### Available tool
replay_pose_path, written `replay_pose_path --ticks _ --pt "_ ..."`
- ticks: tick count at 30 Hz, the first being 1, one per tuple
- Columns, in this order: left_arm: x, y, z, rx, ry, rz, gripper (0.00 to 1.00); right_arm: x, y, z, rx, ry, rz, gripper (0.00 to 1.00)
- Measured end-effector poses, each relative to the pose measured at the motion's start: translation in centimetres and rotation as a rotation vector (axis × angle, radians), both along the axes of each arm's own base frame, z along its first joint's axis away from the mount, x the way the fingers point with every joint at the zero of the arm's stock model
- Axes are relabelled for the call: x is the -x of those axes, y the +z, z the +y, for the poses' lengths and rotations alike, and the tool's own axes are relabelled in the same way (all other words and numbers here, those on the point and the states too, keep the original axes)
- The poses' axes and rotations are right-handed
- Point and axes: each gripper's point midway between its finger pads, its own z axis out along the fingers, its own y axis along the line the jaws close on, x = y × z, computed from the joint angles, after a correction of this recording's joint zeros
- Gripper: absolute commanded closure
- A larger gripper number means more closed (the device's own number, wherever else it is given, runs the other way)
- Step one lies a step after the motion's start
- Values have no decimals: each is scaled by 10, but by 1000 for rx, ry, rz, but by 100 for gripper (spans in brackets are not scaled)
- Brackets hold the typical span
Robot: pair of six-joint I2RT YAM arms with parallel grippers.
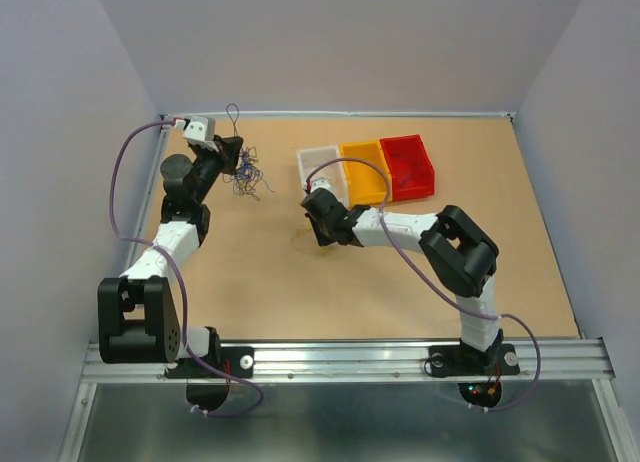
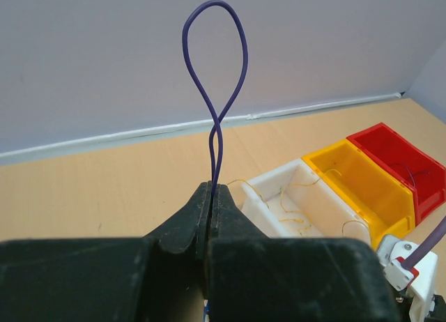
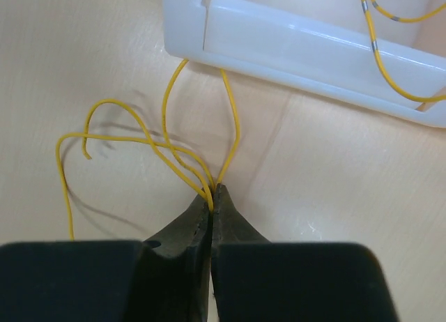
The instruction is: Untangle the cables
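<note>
From above, we see a matte, light brown worktop (image 1: 300, 292) closed in by plain pale grey walls. At its far left, the left tool (image 1: 232, 152) is closed on a purple cable (image 1: 232, 112), and a loose knot of thin, curly cables (image 1: 245, 174) hangs just under it. Three small plastic bins stand side by side at the far middle: a white bin (image 1: 303, 162), a yellow bin (image 1: 360, 147) and a red bin (image 1: 400, 140). The right tool (image 1: 314, 230) is just near the white one.

In the left wrist view, the black pointed fingers (image 2: 188, 221) are pressed together on the purple cable (image 2: 213, 3). It stands up from them as a smooth, narrow loop that crosses itself low down. To the right, the white bin (image 2: 279, 175) holds thin yellow cables.

In the right wrist view, the right tool (image 3: 211, 196) is shut on a yellow cable (image 3: 236, 127). Its glossy strands curl out to the left over the worktop and run far toward the smooth wall of the white bin (image 3: 293, 36). We cannot tell if this is one cable or several.
</note>
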Motion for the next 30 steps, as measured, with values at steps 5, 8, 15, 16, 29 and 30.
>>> replay_pose_path --ticks 5,8,15,16,29,30 --pt "0 0 0 -1 -1 -1 97 1 10 -2 4 9 -9 100" --pt "1 1 0 -1 -1 -3 97 -1 34 -2 -20 19 -45 99" --pt "1 2 0 -1 -1 -6 97 -21 123 12 -130 27 -205 100" --pt "1 2 0 -1 -1 -6 97 -25 132 14 -143 23 -223 99" --pt "1 3 -1 -4 -1 -8 97 -147 146 0 -163 -158 -309 100" --pt "1 3 -1 -4 -1 -8 97 -153 127 -5 -137 -170 -287 99"
